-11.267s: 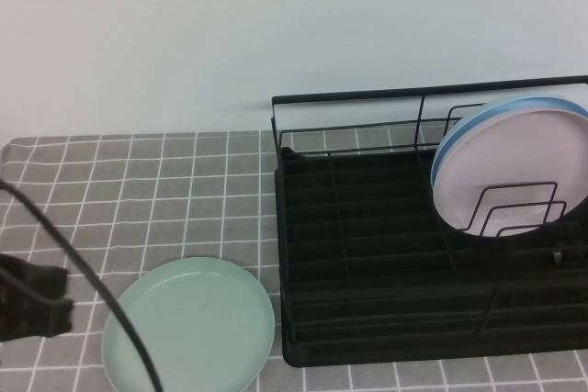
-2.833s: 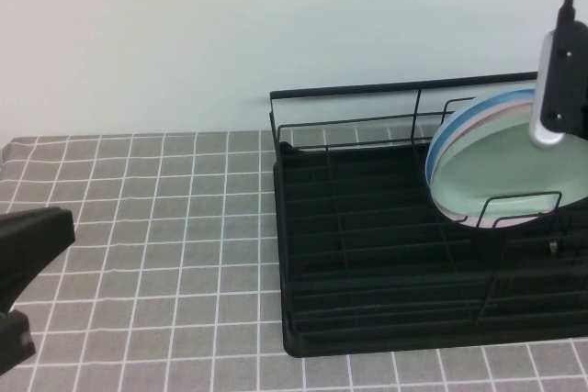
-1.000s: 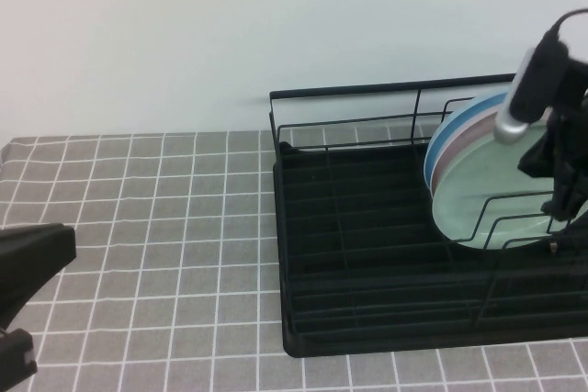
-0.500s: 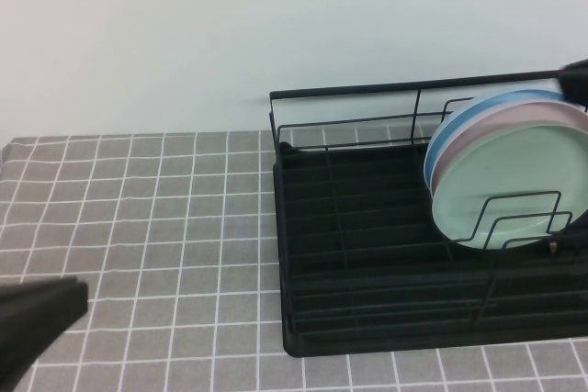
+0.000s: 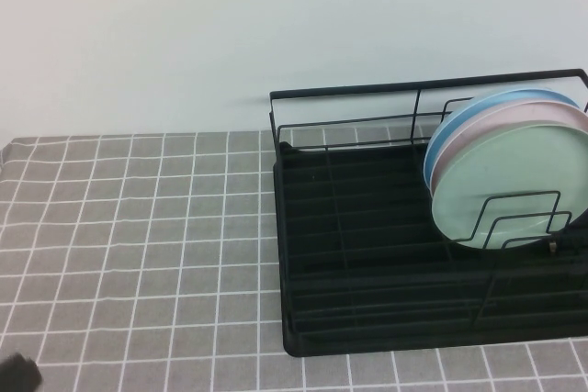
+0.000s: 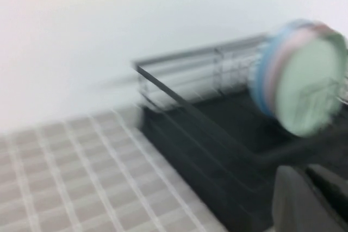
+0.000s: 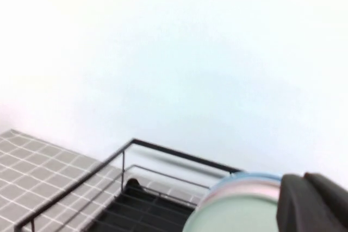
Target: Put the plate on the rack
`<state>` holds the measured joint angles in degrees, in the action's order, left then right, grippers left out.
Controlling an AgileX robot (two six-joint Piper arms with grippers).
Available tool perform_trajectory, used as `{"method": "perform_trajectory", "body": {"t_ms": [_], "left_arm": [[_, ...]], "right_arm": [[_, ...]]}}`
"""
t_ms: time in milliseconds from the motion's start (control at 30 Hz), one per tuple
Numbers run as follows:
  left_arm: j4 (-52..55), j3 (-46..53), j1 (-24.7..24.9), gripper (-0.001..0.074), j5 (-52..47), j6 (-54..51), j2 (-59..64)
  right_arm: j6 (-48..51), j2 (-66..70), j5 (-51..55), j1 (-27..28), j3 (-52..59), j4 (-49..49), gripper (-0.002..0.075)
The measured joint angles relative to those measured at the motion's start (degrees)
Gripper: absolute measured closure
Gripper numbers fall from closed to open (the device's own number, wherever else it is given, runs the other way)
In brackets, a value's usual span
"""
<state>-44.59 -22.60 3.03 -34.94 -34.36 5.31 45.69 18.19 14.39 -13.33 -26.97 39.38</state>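
The pale mint-green plate (image 5: 514, 185) stands upright in the black wire rack (image 5: 367, 254), at the front of the stack, leaning on a pink plate (image 5: 478, 130) and a light blue plate (image 5: 447, 135). It also shows in the left wrist view (image 6: 312, 93) and the right wrist view (image 7: 234, 218). My right gripper (image 7: 303, 177) is shut and empty, above the plates and out of the high view. My left gripper (image 6: 305, 171) is shut and empty, high and left of the rack. Only a dark tip of it (image 5: 18, 375) shows in the high view's bottom left corner.
The grey checked tablecloth (image 5: 138, 227) covers the table left of the rack. A plain pale wall stands behind. The rack's rail (image 5: 413, 89) runs along its back and sides.
My right arm has lifted away from the plates and left the high view. My left arm has pulled back to the bottom left corner. The mint-green plate has been put in the rack.
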Motion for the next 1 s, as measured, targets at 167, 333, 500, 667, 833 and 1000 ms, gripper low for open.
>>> {"method": "perform_trajectory", "body": {"t_ms": [167,333,500,667,833,1000], "left_arm": [[-0.9,7.8,0.0,0.0735,12.7,-0.7,-0.4],[-4.5,11.3,0.0,0.0735,17.0,-0.7,-0.4],[-6.7,11.5,0.0,0.0735,16.5,-0.7,-0.4],[-6.7,11.5,0.0,0.0735,15.9,-0.7,-0.4],[-6.7,11.5,0.0,0.0735,14.4,-0.7,-0.4],[-6.7,11.8,0.0,0.0735,14.2,-0.7,-0.4]], "right_arm": [[-0.2,-6.1,-2.5,0.0,9.2,0.5,0.0727],[-0.1,-6.5,-4.7,0.0,16.5,0.5,0.0727],[-0.3,-6.5,-4.6,0.0,21.6,5.8,0.0727],[-0.4,-6.5,-4.3,0.0,25.1,10.2,0.0727],[-0.4,-6.5,-3.8,0.0,27.2,10.7,0.0727],[-0.4,-6.5,0.0,0.0,27.1,11.0,0.0727]]}}
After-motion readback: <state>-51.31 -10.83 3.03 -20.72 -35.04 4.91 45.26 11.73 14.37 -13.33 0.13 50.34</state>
